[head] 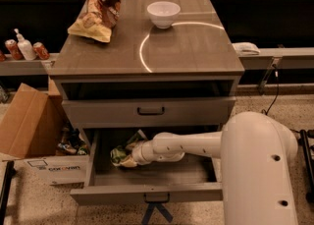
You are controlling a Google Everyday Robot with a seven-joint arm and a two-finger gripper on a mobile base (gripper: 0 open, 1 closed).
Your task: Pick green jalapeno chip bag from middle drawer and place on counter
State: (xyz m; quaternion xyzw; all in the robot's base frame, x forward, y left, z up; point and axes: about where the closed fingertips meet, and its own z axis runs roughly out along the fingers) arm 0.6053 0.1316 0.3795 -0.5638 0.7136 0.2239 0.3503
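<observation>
The green jalapeno chip bag (117,153) lies crumpled in the left half of the open middle drawer (147,192), its long axis seemingly running front-left to back-right, lettering unreadable. The gripper (129,156) is against the bag's right side; whether it has hold I cannot tell. On the counter (196,47) are one white bowl (163,13) and one brown chip bag (98,13).

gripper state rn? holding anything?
Gripper: in the middle drawer, at the green jalapeno chip bag; partly open and closing; whether holding cannot be told.
</observation>
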